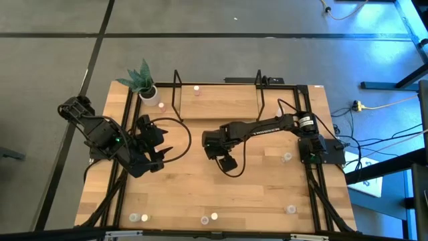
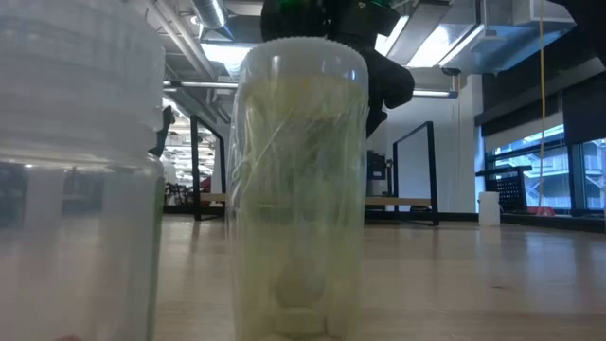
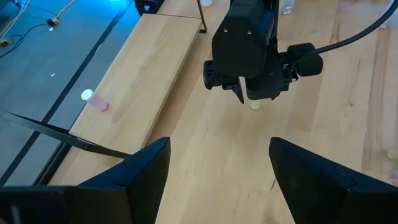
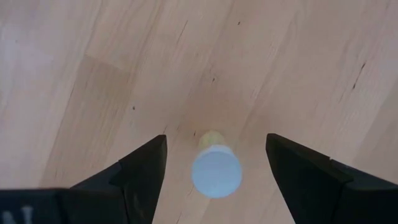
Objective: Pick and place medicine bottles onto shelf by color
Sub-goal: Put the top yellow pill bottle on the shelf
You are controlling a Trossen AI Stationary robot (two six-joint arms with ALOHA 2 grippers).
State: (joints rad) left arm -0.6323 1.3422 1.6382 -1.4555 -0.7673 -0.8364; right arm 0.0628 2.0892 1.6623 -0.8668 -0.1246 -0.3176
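A tiny medicine bottle [image 4: 216,167] is on the wooden table under my right gripper, its whitish round end toward the wrist camera and a yellow-green end beyond it. It also shows in the left wrist view [image 3: 255,106]. My right gripper [image 4: 216,138] hangs over the table's middle [image 1: 217,148], pointing down and open, one finger on either side of the bottle and apart from it. My left gripper [image 3: 219,142] is open and empty at the table's left [image 1: 162,148]. The shelf [image 1: 221,100] stands at the far edge with a white-capped pink bottle [image 1: 196,88] standing on its board.
Loose bottles stand by the near edge [image 1: 209,218], at the near left [image 1: 139,217], at the near right [image 1: 291,209] and by the right arm's base [image 1: 287,157]. Two of them fill the low view [image 2: 298,189]. A potted plant [image 1: 148,90] stands left of the shelf, a bottle [image 1: 160,104] beside it.
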